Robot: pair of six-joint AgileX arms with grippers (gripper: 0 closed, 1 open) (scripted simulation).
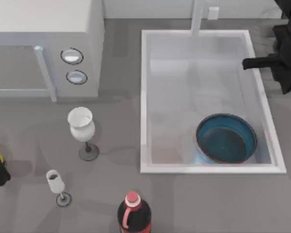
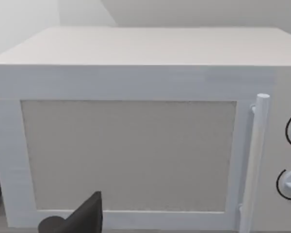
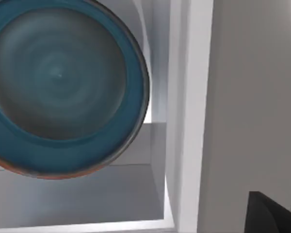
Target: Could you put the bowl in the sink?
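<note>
Hovering over the sink's right rim near the faucet end, our right hand [image 1: 250, 63] carries nothing; whether its fingers are apart we cannot tell. Nearer than it, the round, shallow blue bowl [image 1: 226, 139] with its dark teal inside lies in the large white rectangular sink [image 1: 144, 97], in the corner farthest from the faucet. We judge the placing done. Our left arm sits parked at the desk's left edge.

microwave [image 1: 43, 48] far left; 2 wine glasses [image 1: 81, 127] and cola bottle [image 1: 134, 215] nearer.
</note>
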